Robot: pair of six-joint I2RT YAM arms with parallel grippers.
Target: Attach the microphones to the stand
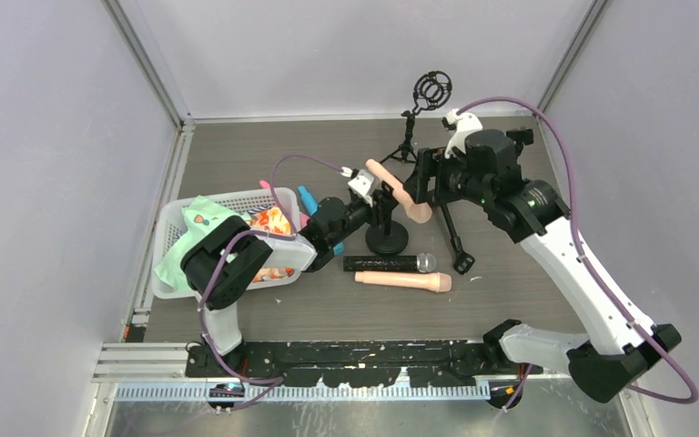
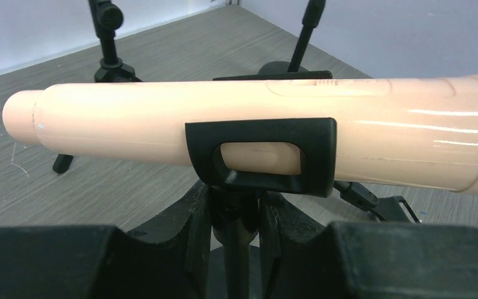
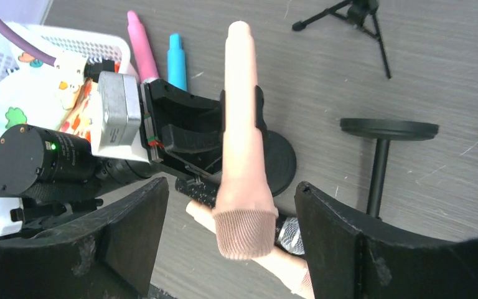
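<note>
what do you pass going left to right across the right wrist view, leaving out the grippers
white basket → pink stick → blue microphone → clipped peach microphone → tripod stand

Left wrist view cuts the peach microphone (image 2: 131,124) short.

grey wood-grain surface (image 1: 264,155). white basket (image 1: 175,211) at left; pink stick (image 3: 142,50) & blue mic (image 3: 175,59) lie just beside it. ctr: round-base stand (image 1: 388,240), w/ black mic (image 1: 387,263) & peach mic (image 1: 400,281) side by side below. tripod stand (image 1: 407,146) upper ctr.
</note>
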